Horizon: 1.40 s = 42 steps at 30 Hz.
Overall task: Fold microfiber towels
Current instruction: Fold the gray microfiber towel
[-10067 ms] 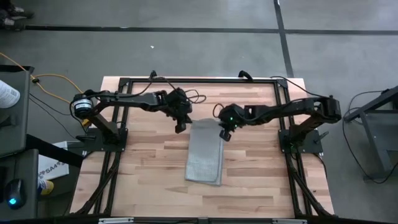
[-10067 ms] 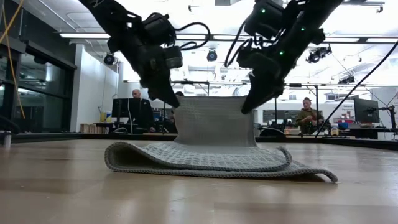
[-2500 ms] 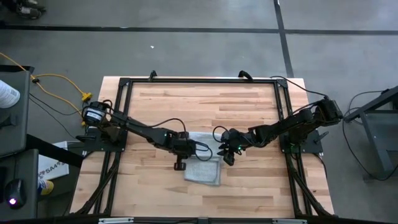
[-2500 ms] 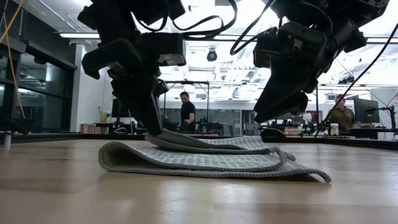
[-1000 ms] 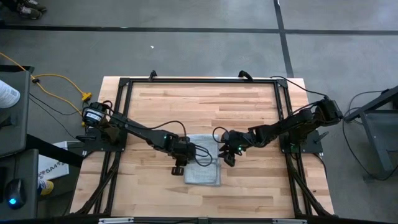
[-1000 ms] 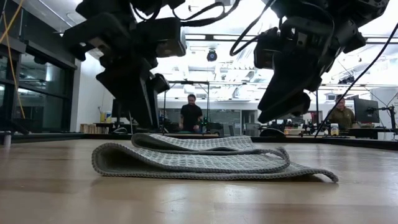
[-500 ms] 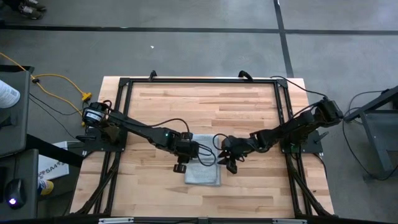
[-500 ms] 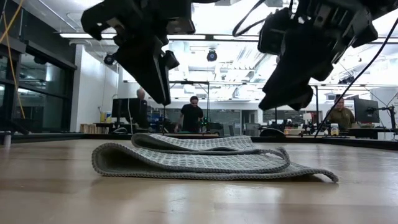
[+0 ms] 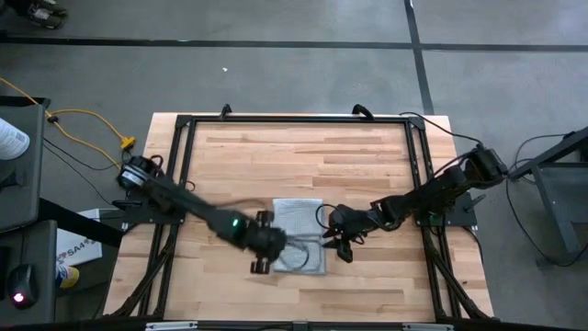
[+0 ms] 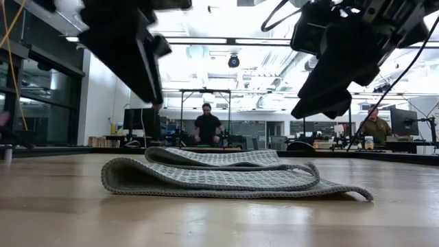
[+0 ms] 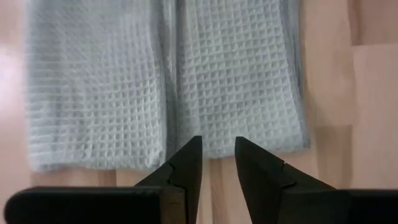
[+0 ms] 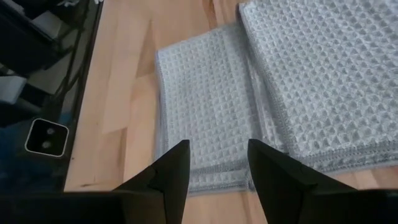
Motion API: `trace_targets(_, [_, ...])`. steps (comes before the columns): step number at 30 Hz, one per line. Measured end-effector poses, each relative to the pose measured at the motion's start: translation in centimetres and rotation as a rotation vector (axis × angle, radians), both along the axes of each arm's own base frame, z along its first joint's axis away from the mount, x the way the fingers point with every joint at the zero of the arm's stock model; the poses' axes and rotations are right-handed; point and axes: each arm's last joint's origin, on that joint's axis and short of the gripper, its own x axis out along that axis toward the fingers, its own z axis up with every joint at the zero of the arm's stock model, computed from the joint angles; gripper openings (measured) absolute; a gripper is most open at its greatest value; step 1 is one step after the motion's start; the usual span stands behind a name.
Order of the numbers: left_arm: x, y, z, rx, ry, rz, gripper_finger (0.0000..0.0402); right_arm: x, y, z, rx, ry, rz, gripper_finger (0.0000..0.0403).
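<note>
Okay, high view: I see the towel (image 9: 300, 235) folded on the wooden desk (image 9: 299, 156), a bit toward the near edge, roughly centred between the side edges. My left gripper (image 9: 261, 265) is blurred at the towel's near-left corner. My right gripper (image 9: 344, 248) sits just beside its right edge.

Low view: the towel (image 10: 226, 177) lies flat in stacked layers, folded edge at the left. Both arms hang above it, neither touching it. People (image 10: 207, 127) stand in the room behind.

Left wrist view: fingers (image 11: 188, 163) slightly parted with a narrow gap, nothing between them, over the towel (image 11: 165, 81) edge and bare desk.

Right wrist view: fingers (image 12: 174, 165) partly open, empty, above the towel (image 12: 273, 87), which shows two overlapped layers.
</note>
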Motion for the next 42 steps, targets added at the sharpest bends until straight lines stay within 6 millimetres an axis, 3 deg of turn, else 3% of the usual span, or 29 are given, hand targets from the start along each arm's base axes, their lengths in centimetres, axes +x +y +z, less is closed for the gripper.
trace_targets(5, [-1.5, -3.7, 0.4, 0.093, -0.139, 0.053, 0.0095, -0.5, 1.4, 0.1, -0.038, -0.023, -0.01, 0.0155])
trace_targets(11, [-2.4, -6.0, 0.1, 0.087, -0.297, 0.072, 0.0095, -0.8, 2.8, 0.5, -0.055, -0.088, -0.016, 0.0155])
trace_targets(18, [-2.5, -7.1, -2.5, -0.032, -0.307, 0.069, 0.0095, -1.4, 4.0, 0.5, -0.068, -0.096, 0.005, 0.0155])
trace_targets(22, [-2.4, -7.5, -2.7, -0.115, -0.278, 0.039, 0.0095, -1.7, 4.5, 0.4, -0.075, -0.092, 0.029, 0.0155])
trace_targets(27, [-2.0, -8.3, -1.9, -0.185, -0.368, 0.026, 0.0095, -2.1, 5.2, -0.2, -0.096, -0.06, 0.057, 0.0155])
trace_targets(34, [-2.3, -10.2, -3.8, -0.145, -0.425, 0.099, 0.0095, -2.3, 6.6, -2.7, -0.135, -0.009, 0.108, 0.0155])
trace_targets(42, [-2.7, -10.2, -5.3, -0.102, -0.366, 0.155, 0.0095, -1.9, 7.0, -2.6, -0.174, -0.078, 0.157, 0.0155])
